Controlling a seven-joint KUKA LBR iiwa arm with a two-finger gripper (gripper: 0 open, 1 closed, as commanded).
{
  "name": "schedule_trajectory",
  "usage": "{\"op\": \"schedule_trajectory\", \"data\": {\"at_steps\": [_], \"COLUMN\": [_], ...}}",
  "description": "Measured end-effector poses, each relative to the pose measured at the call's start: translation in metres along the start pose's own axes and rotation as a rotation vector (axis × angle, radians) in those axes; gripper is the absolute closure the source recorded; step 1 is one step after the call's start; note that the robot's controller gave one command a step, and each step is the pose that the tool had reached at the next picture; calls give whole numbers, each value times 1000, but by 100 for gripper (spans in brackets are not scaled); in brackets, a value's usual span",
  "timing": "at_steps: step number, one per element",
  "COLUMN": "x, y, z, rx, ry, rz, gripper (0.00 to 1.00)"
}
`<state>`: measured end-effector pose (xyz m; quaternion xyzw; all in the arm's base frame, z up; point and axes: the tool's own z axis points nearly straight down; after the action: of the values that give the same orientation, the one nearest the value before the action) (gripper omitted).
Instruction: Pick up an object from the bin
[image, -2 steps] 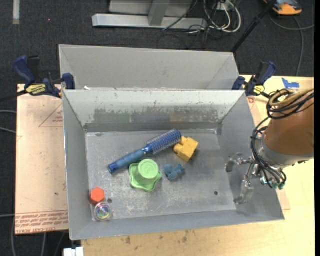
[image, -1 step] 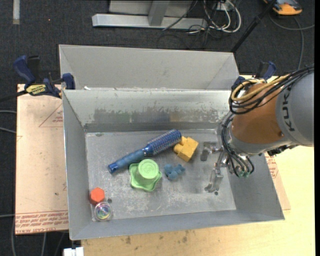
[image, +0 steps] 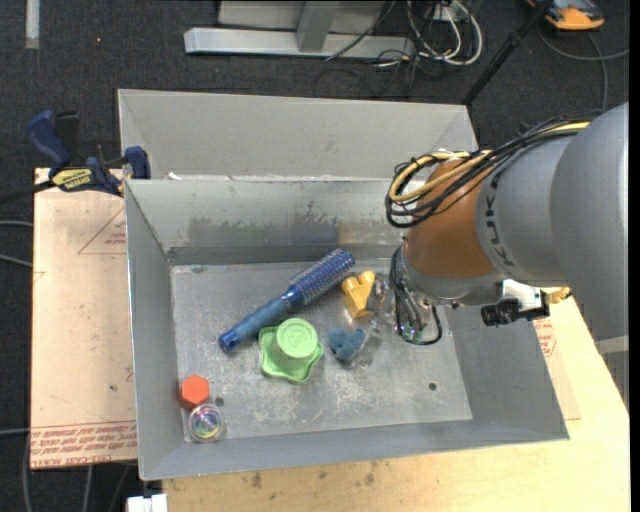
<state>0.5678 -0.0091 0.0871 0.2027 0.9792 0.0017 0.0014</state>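
This looks like a robotics lab. A large grey industrial robot arm (image: 565, 190), with an orange wrist cover (image: 450, 245) and looped yellow and black cables (image: 425, 180), fills the right of the frame over a grey sheet-metal bin (image: 300, 140). At the top of the frame, dark carpet (image: 70, 50) carries loose floor cables (image: 445, 35) and the flat metal foot of a stand (image: 290, 38).
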Motion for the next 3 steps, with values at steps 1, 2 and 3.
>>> {"op": "schedule_trajectory", "data": {"at_steps": [1,2,3], "x": [13,28,1], "y": [24,-26,27], "z": [14,-28,14], "rx": [-1,4,0], "ry": [-9,0,0], "rz": [-107,-361,-347], "gripper": [0,0,0]}}
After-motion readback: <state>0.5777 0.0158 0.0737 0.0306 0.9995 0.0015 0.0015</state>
